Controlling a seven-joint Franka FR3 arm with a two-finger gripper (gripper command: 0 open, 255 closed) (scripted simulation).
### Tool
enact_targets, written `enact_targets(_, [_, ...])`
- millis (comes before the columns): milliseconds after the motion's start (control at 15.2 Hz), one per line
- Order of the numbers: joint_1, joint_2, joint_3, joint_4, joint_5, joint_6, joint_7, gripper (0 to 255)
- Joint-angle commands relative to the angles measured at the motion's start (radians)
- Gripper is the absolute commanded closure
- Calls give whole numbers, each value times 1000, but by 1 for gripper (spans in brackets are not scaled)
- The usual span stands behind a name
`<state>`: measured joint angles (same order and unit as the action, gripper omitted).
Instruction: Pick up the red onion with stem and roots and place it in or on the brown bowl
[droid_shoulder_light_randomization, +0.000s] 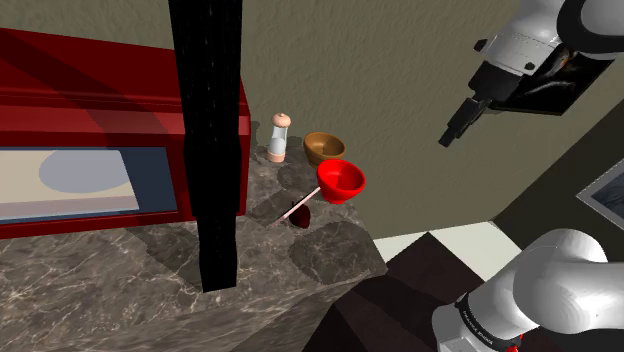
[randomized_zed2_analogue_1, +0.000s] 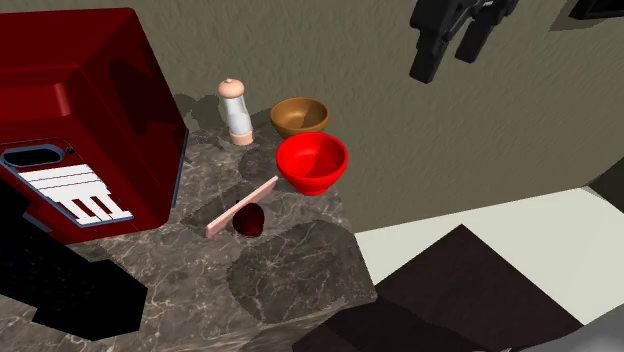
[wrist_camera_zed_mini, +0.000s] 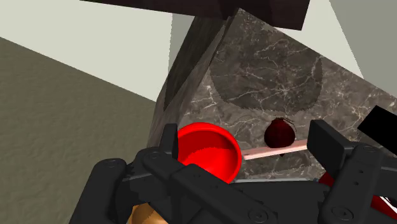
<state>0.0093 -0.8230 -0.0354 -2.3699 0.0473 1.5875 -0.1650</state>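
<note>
red appliance (randomized_zed2_analogue_1: 90, 110) at second exterior view's left | shaker (randomized_zed2_analogue_1: 235, 112) upper centre | onion (randomized_zed2_analogue_1: 250, 220) mid-frame on the stone counter (randomized_zed2_analogue_1: 300, 270), touching a pink stick (randomized_zed2_analogue_1: 225, 217), lower left of the red bowl (randomized_zed2_analogue_1: 312, 162) | brown bowl (randomized_zed2_analogue_1: 299, 115) just behind the red one | gripper (randomized_zed2_analogue_1: 450, 45) upper right, well apart from the onion, fingers (wrist_camera_zed_mini: 168, 143) spread, grasping nothing

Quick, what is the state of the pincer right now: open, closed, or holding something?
Pincer: open, holding nothing; the red onion lies on the counter.
</note>
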Motion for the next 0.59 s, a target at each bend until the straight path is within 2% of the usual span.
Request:
enact_targets(0, [0,0,0,0,0,0,0,0])
enact_targets(528, [37,-123,196,-309,59,353,173,0])
